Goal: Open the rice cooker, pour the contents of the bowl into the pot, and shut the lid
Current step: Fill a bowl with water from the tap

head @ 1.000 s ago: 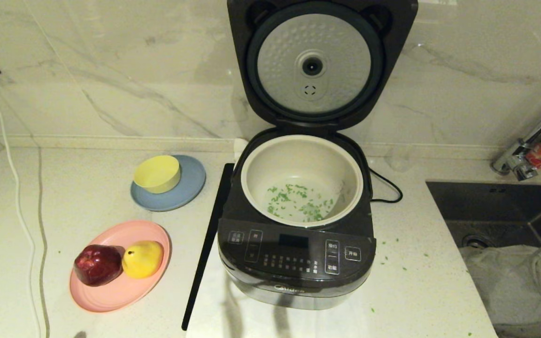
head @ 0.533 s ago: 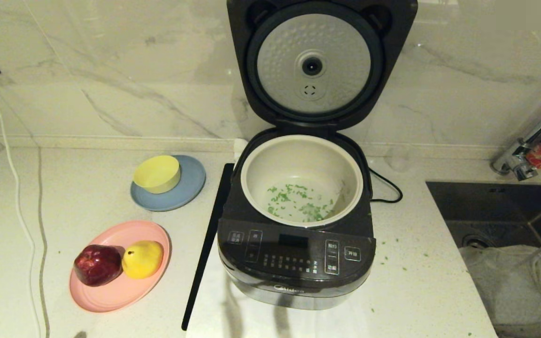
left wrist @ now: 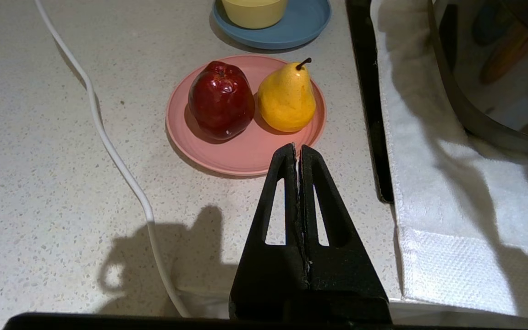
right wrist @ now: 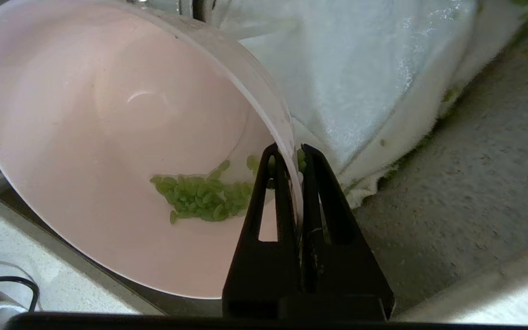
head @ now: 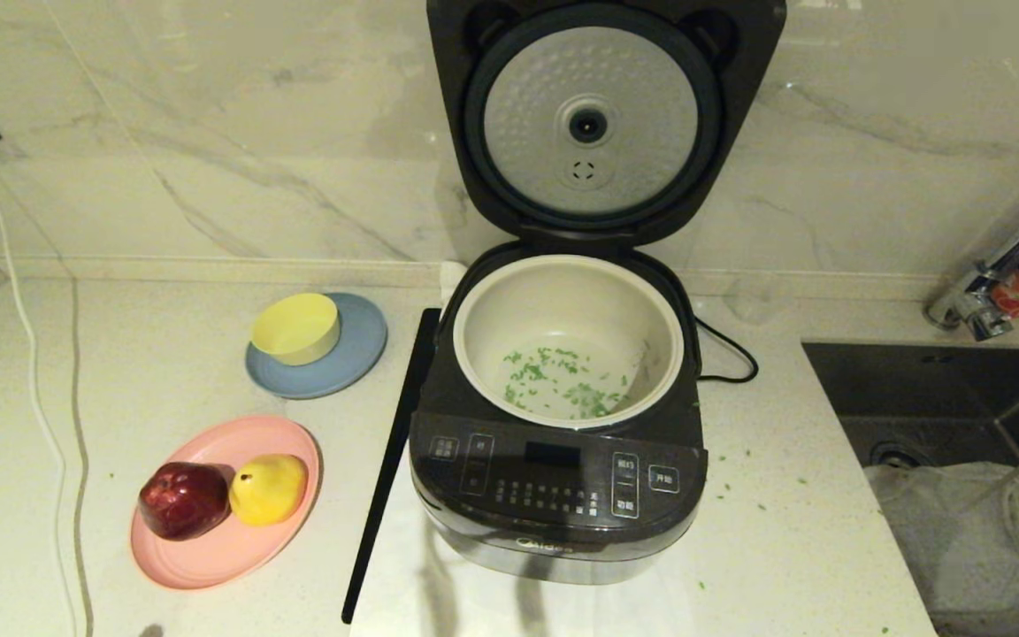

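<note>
Rice cooker: it stands on a white cloth on the counter, with the control panel toward the robot.
Lid: it stands fully open and upright against the marble wall, and the dimpled silver disc faces forward.
Pot: it sits inside the cooker, and green bits lie scattered on its bottom. A few more green bits lie on the counter to the right of the cooker.
Bowl: it is pink and tilted, and the right wrist view shows it over the sink area, above a white cloth there. A small heap of green bits lies inside it near the held rim. In the head view a pale shape at the right edge may be this bowl, but I cannot tell.
Right gripper: its two fingers are pinching the rim of the bowl, one inside and one outside.
Left gripper: its fingers are pressed together with nothing between them. It hangs over the counter, near the pink plate.
Pink plate: a red apple and a yellow pear lie on it, touching each other.
Blue plate: it lies behind the pink one, and a yellow bowl stands on it.
White cable: it runs along the counter at the left.
</note>
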Robot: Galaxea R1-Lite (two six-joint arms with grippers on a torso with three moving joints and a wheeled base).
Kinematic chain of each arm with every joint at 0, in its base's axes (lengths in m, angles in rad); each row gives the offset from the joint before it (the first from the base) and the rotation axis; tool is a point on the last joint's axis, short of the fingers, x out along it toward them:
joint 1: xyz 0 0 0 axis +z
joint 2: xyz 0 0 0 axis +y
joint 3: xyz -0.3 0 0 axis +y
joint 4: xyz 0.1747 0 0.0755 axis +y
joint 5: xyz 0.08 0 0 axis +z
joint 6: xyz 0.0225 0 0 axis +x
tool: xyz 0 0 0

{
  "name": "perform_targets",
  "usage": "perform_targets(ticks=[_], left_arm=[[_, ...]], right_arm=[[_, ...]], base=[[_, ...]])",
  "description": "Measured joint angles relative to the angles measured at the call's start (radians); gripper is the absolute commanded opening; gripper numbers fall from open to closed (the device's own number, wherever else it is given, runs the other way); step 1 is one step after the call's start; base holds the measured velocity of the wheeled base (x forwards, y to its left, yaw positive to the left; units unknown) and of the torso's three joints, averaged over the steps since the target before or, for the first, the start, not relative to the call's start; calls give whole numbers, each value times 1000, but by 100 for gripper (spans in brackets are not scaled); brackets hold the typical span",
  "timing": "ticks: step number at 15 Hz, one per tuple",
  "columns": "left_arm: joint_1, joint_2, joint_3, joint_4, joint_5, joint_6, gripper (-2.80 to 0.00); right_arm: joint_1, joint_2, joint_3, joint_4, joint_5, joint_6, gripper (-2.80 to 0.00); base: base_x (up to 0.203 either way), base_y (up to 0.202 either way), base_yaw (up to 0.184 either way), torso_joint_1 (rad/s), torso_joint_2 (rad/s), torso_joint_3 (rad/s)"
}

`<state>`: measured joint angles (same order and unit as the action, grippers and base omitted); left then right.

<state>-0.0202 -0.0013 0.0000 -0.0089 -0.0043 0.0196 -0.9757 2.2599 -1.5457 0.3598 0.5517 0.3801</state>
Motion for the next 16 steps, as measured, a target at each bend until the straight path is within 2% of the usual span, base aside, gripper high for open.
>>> perform_targets(ticks=[10, 16], left_arm=[[0, 0, 0, 0, 0, 0, -280], [0, 0, 0, 0, 0, 0, -280]], right_arm=[[51, 62, -146, 7, -45, 97, -280], [60, 85, -160, 10, -50, 98, -280]], base=[[0, 0, 0, 0, 0, 0], [0, 0, 0, 0, 0, 0]])
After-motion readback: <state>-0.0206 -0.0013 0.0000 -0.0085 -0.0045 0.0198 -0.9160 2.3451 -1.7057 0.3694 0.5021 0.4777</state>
